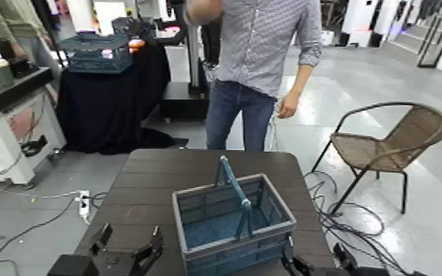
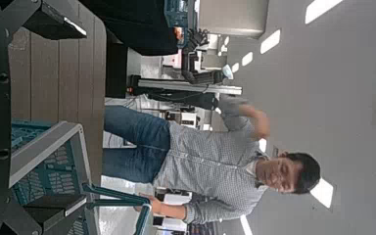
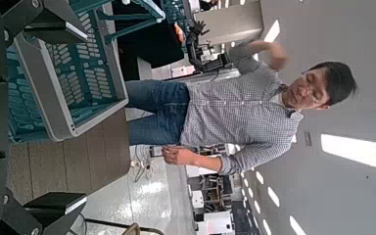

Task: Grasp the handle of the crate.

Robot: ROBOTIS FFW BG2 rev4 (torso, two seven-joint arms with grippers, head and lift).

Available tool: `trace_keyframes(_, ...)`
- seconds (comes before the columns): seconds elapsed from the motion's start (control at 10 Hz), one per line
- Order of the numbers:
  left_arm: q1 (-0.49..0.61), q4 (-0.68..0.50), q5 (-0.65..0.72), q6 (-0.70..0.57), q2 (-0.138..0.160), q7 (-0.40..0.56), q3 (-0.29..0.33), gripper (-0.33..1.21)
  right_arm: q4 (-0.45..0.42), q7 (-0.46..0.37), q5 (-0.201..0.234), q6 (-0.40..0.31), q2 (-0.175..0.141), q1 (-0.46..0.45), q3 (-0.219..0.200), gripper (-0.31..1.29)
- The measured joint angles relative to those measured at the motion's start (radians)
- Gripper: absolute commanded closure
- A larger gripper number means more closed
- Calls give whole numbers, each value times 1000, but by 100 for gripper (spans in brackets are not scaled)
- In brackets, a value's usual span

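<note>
Dark slatted surface (image 1: pixel 158 183) out front, and the crate (image 1: pixel 233 224) sits on its near half, toward the right, handle (image 1: pixel 234 197) standing upright across its middle. Behind the surface a person (image 1: pixel 257 66) in a checked shirt stands on the grey floor; a wicker chair (image 1: pixel 389 147) is off right, a black-draped table (image 1: pixel 110 95) with another crate (image 1: pixel 97 53) back left. Left gripper (image 1: pixel 125 246) hovers low beside the crate, fingers spread apart, holding nothing. Right gripper (image 1: pixel 297 266) barely shows at the crate's near right corner; can't tell its fingers.
</note>
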Motion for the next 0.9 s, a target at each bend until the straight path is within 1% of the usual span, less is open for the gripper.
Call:
trace_keyframes(0.3,1,1,6,-5,-4,-9,6,11,0,-1,-1,0,1,1,0,16)
trace_keyframes(0.5,-3,6,31,1,-11,-34,12,11,0,-1,-1,0,2,2,0,16)
trace_keyframes(0.7,-44,17,110,52,-20,-129,42,11,0,-1,-1,3,2,2,-1,16)
trace_keyframes(0.8,-67,7,155,91,-13,-134,46,11,0,-1,-2,3,3,2,-1,16)
trace_keyframes(0.9,-89,-13,208,158,0,-147,44,11,0,-1,-2,4,4,2,-1,16)
